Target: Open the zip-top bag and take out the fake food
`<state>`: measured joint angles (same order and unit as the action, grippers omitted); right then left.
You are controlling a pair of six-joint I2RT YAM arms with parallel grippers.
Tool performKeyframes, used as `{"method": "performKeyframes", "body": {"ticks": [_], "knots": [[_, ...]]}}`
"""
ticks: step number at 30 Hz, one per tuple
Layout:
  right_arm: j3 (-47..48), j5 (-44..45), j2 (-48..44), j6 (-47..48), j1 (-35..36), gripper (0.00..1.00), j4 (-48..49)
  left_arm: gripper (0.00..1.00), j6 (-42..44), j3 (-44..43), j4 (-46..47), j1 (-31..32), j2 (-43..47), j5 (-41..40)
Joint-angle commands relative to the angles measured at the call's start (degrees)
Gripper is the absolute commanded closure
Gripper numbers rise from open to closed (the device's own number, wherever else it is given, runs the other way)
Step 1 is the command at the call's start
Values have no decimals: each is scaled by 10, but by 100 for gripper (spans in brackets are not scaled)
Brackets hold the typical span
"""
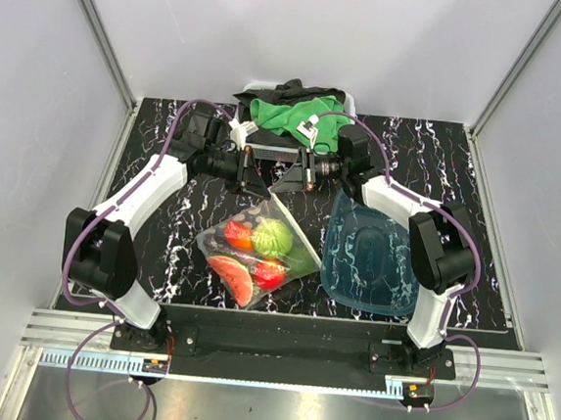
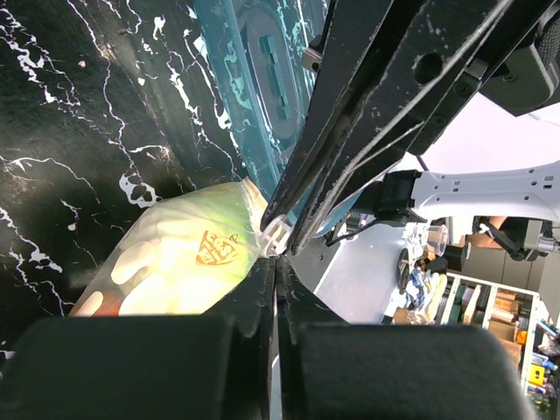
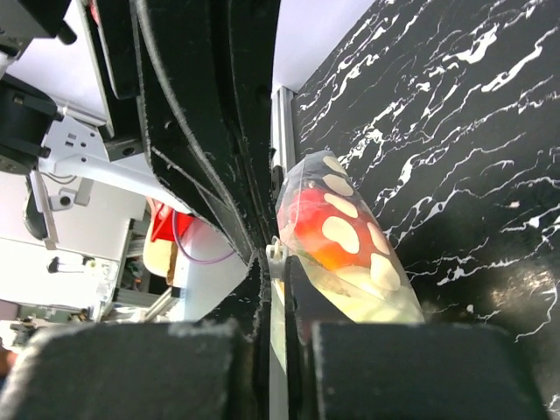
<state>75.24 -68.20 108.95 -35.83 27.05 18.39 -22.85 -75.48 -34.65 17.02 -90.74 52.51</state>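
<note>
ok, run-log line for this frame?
left gripper: shut on zip-top bag top edge | right gripper: shut on same edge | fake food: inside bag

Table: black top, white marble veining. Resting on it: zip-top bag near the middle, with translucent teal tub just beside it on the right. Green and dark cloth heap at far edge.

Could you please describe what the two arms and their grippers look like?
The left arm and right arm have white links between bulky black joints, each trailing a purple cable. The left gripper and right gripper are black, with flat tapering fingers scuffed white at the edges.
</note>
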Motion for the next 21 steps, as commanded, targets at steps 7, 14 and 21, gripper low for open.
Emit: {"method": "performKeyframes", "body": {"ticks": [7,14,21], "knots": [[18,6,-20,-13,6,100,-12,38,44,10,-3,2,9,-20],[30,6,-25,-20,6,100,-18,50,55,18,2,2,-2,-20],[24,11,-38,-5,6,100,-40,100,51,-3,1,-1,-4,-55]]}}
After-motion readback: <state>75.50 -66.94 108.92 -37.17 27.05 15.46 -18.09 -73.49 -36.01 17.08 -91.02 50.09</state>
